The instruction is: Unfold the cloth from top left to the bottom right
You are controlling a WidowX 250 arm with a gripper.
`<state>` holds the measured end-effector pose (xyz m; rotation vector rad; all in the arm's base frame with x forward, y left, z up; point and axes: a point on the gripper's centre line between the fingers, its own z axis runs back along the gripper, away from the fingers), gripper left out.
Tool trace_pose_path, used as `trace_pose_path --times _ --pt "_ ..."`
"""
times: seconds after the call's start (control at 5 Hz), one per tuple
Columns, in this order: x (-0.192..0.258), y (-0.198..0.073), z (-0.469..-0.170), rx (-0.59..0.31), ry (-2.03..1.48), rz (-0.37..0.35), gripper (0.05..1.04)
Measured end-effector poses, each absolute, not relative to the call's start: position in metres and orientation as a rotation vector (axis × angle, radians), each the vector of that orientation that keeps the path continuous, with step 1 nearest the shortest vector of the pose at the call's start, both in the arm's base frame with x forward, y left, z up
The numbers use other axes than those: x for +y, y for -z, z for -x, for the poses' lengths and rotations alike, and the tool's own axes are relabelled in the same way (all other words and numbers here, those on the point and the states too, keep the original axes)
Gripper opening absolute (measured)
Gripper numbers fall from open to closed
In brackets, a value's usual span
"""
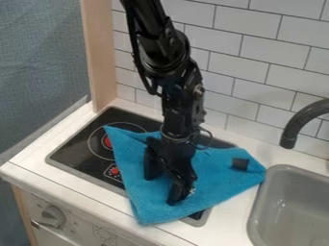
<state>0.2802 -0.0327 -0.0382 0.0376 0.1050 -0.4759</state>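
The gripper hangs over the middle of the blue cloth, its two fingers apart with blue fabric visible between them. The fingertips are low, at or just above the cloth; whether they touch it I cannot tell. The cloth lies across the stove and onto the counter beside the sink, one pointed corner at the upper left and another at the bottom. Near its right end is a small black object, lying on the fabric. The arm and gripper hide part of the cloth's middle and top edge.
Beneath the cloth is the black stove top with red burner marks. A grey sink is at the right, with a dark faucet above it. White counter runs along the front; a tiled wall and a wooden post stand behind.
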Motion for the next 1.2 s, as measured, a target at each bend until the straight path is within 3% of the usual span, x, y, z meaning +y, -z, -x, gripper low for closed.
trace_pose_path --times 0.4,1.2 --pt "-0.026 0.026 -0.28 0.093 0.444 -0.016 1.0" --pt "-0.012 -0.054 -0.292 -0.145 0.415 -0.013 1.0"
